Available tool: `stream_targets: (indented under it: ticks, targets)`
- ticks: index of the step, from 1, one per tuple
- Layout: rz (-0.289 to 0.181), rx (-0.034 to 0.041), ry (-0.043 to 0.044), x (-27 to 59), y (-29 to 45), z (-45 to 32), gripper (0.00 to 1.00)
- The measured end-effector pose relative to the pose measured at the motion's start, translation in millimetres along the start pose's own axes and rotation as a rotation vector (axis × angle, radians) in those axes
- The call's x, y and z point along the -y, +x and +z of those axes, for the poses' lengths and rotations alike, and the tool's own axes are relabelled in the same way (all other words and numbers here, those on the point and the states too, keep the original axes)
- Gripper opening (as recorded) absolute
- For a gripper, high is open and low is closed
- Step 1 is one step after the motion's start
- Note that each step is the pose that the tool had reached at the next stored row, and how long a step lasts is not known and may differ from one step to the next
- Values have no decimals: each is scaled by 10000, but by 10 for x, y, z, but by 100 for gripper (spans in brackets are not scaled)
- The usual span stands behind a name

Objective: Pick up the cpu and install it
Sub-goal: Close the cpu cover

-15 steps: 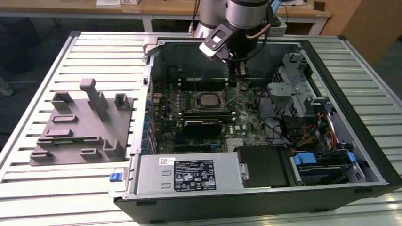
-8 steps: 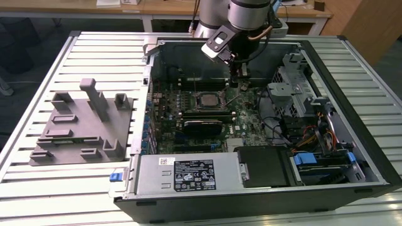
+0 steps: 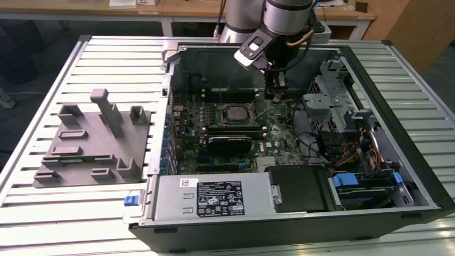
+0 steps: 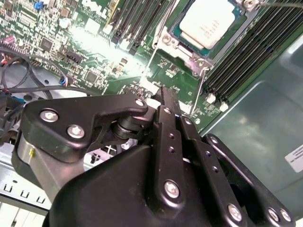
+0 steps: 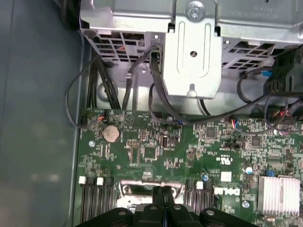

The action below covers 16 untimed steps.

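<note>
Your computer case (image 3: 419, 176) lies on its side on the slatted table (image 3: 42, 213) with its open side up. I take this to be so the motherboard (image 3: 281, 138) faces the arm and can be reached straight down. The grey plastic fixture (image 3: 85, 144) stands on the table just beside the case, on the exterior view's left, well apart from the arm.

The cpu (image 4: 208, 21) is not in your gripper. It lies flat in the socket frame (image 4: 187, 56), pale silver top up, with the frame's metal rim around its edges. That would keep it square over the contacts. From how it lies, the placing looks done. The thin wire lever (image 4: 201, 94) at the frame stands up at an angle, not latched.

Your gripper (image 4: 164, 97) has its fingers pressed together with nothing between them. It points down at the board just beside the socket's corner, on the side towards the drive cage, and close to the wire lever. Whether the tips touch the lever or the board is hidden. In the first wrist view the closed tips (image 5: 164, 193) sit right at a metal bracket on the socket's edge, with the drive cage (image 5: 191, 52) well beyond. In the exterior view the fingers hang near the board on the side of the socket towards the exterior view's right.
</note>
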<state>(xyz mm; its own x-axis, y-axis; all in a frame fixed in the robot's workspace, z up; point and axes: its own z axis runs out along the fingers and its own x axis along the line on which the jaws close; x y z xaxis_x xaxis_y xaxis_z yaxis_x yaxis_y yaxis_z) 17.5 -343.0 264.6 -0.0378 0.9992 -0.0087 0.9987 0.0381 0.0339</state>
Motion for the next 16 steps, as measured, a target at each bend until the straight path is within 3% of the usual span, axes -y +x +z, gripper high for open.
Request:
stream_targets:
  ticks: [16]
  targets:
    - [-31, -2, -1, -138, 13, 35, 11]
